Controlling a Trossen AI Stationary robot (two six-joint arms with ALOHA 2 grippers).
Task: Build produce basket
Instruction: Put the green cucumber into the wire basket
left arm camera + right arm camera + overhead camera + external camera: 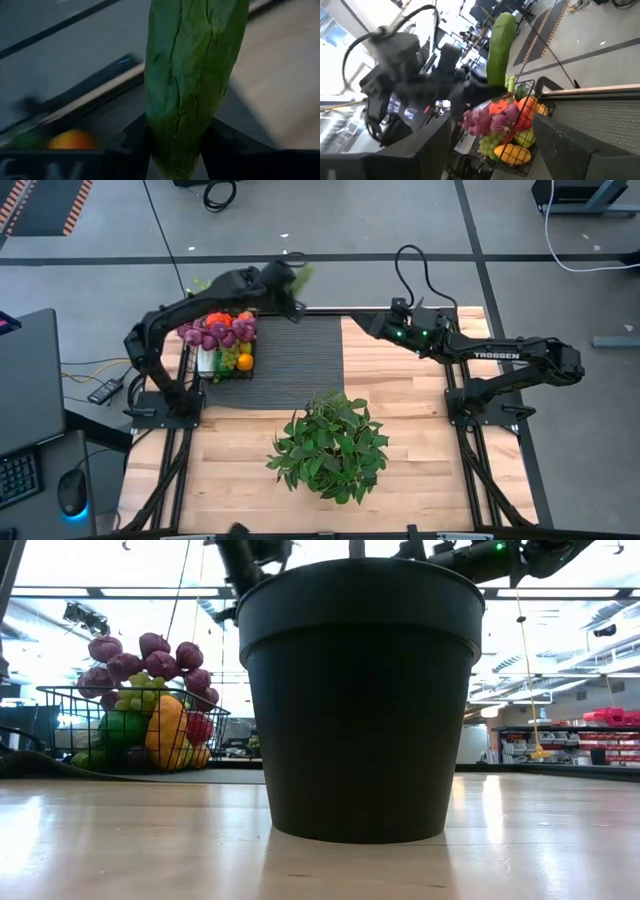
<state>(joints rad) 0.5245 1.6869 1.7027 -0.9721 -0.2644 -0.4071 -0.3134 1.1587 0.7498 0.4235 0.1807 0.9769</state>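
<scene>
The black wire basket (213, 372) stands at the table's far left and is heaped with produce (225, 330): purple bulbs, green grapes, oranges and a red pepper. It also shows in the low view (60, 710) and the right wrist view (535, 85). My left gripper (288, 280) is at the table's far edge, just right of the basket. It is shut on a long green veined vegetable (195, 75), which also shows in the right wrist view (500, 45). My right gripper (362, 322) hangs open over the mat's far right corner, pointing toward the basket, with nothing between its fingers. My left gripper pinches one end of the green vegetable (167, 140) between its two fingers (227, 145), one on each side. The rest of the vegetable reaches out past the fingertips. It is lifted clear of the table and the basket.
A dark ribbed mat (300, 345) lies right of the basket. A bushy green plant (330, 445) in a black pot (360, 690) stands at the table's middle front and blocks much of the low view. Bare wood lies on both sides of the plant.
</scene>
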